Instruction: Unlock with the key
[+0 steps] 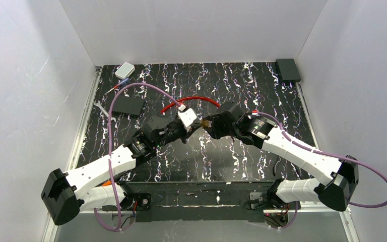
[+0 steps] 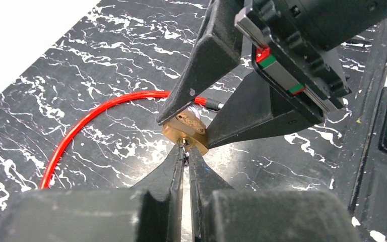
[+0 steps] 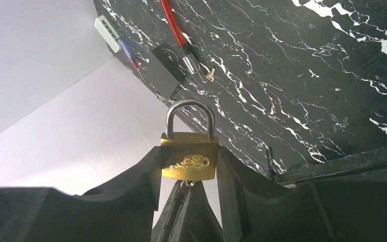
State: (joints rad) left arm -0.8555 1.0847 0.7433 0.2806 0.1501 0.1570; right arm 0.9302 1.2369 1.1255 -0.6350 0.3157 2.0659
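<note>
1. Bench (image 1: 221, 166), black with white veining, lay under both arms. A red cable (image 2: 90, 115) was looped on it behind the work.
2. The right end effector (image 1: 207, 124) was clamped on the padlock (image 3: 189, 156). One finger pressed each narrow side of the brass body, holding it near mid-bench between the two arms. It looked to be raised off the surface.
3. The left end effector (image 2: 185, 154) was clenched, its fingers almost touching, on the head of the key (image 3: 187, 185). It met the padlock at its keyway face.
4. The padlock looked rigid and dense, probably heavy for its bulk. Its smooth brass flanks could twist in the grip once turning force arrived. Holding it by the narrow sides seemed sound, since that left the shackle (image 3: 190, 117) free to spring. Both shackle legs sat in the body, so the padlock appeared locked.
5. Only a sliver of the key showed between lock and fingers. It was judged thin and stiff, yet liable to bend or slip if turned off-axis. The flat head was the place to pinch it, rotating about the shaft.
</note>
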